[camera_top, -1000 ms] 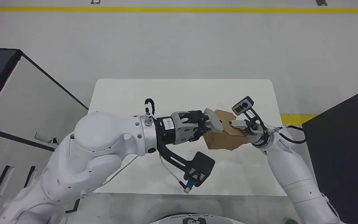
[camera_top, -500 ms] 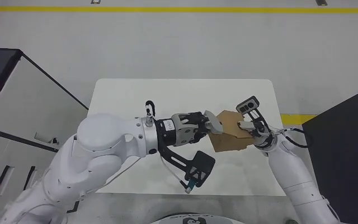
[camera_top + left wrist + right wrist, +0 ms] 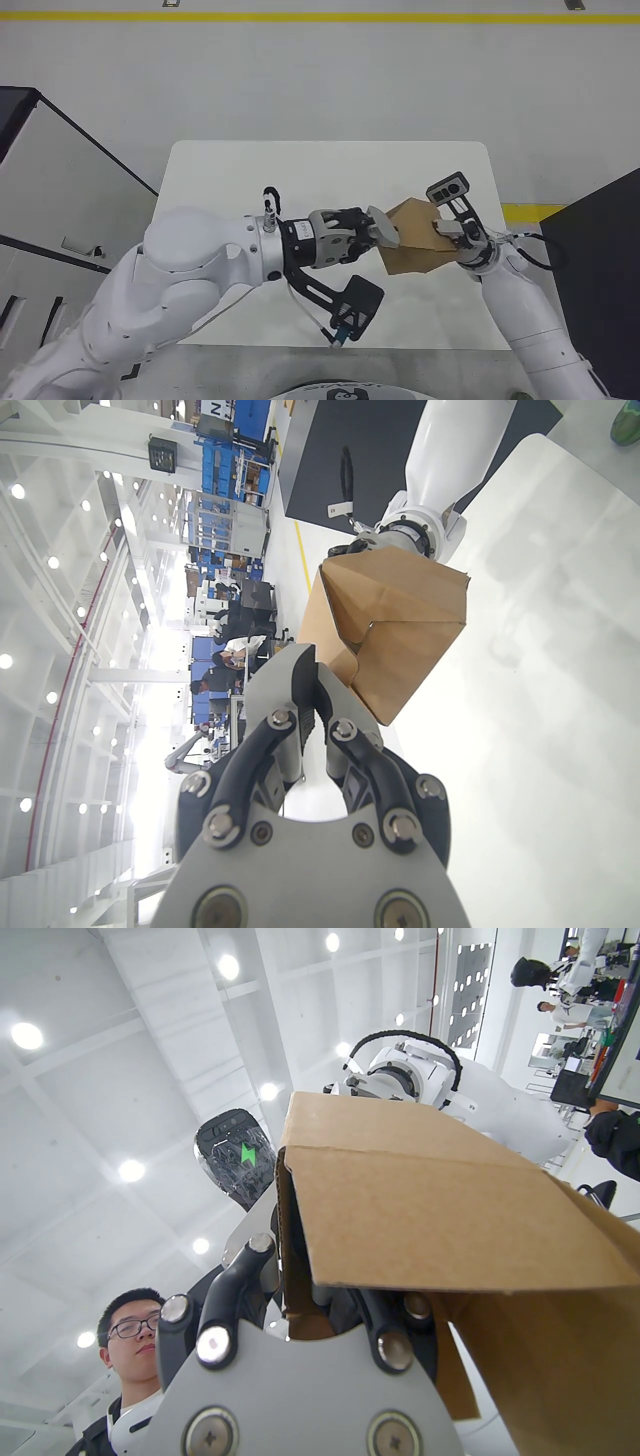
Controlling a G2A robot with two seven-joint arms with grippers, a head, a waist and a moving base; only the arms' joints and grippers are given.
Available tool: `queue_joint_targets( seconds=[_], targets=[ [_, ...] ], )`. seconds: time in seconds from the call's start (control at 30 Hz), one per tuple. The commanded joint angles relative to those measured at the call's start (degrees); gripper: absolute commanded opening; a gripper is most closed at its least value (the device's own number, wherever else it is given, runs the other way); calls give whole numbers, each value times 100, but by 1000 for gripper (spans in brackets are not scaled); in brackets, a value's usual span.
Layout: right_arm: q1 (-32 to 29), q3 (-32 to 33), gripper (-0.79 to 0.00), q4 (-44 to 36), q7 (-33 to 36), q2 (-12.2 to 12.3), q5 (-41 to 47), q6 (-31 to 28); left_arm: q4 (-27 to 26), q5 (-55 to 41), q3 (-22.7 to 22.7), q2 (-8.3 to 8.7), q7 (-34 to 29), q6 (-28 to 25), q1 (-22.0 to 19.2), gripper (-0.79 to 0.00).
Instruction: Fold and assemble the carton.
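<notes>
- The carton (image 3: 415,238) hung tilted above the white table (image 3: 300,170), just right of the top view's centre, between the two arms.
- The right gripper (image 3: 452,232) grasped the carton's right-hand wall.
- The left gripper (image 3: 384,228) had its fingers closed on the carton's left edge.

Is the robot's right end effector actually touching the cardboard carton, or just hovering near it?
Touching. The right wrist view shows a wall of the carton running down into the right end effector, whose two sides are clamped on it.
</notes>
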Motion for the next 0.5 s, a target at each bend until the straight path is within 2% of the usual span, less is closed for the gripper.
queue_joint_targets(
  seconds=[0.0, 0.47],
  targets=[
    [-12, -7, -785, -40, 0, 11, 20, -21, 0, 6, 67, -5, 33, -15, 1, -785],
    [-78, -36, -785, -173, 0, 111, -17, -174, 81, 127, 351, -42, 27, -18, -73, -785]
  ],
)
